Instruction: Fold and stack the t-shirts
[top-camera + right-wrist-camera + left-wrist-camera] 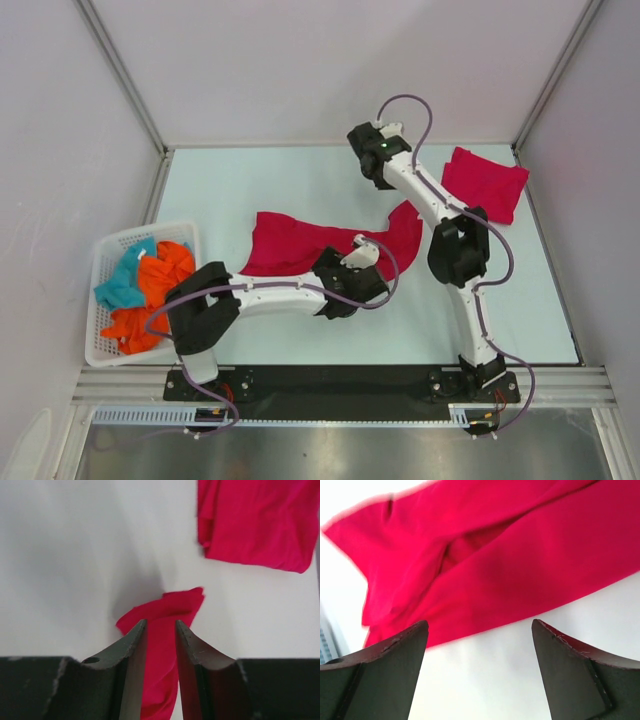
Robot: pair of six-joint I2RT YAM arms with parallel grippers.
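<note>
Grey walls point(330, 60) all round, pale table point(260, 180) | white basket point(108, 255) far left, orange and teal cloth inside | left gripper point(479, 625) fingers spread wide, loose t-shirt point(510, 565) just past the tips | right gripper point(160, 623) part open above its corner, folded t-shirt point(255, 525) beyond the tips, apart

a loose t-shirt point(290, 245) lies on the table point(230, 190), across the middle of the frame. a folded t-shirt point(485, 183) sits well apart at upper right. a basket point(100, 345) at the left edge holds a heap of cloths point(150, 285).
</note>
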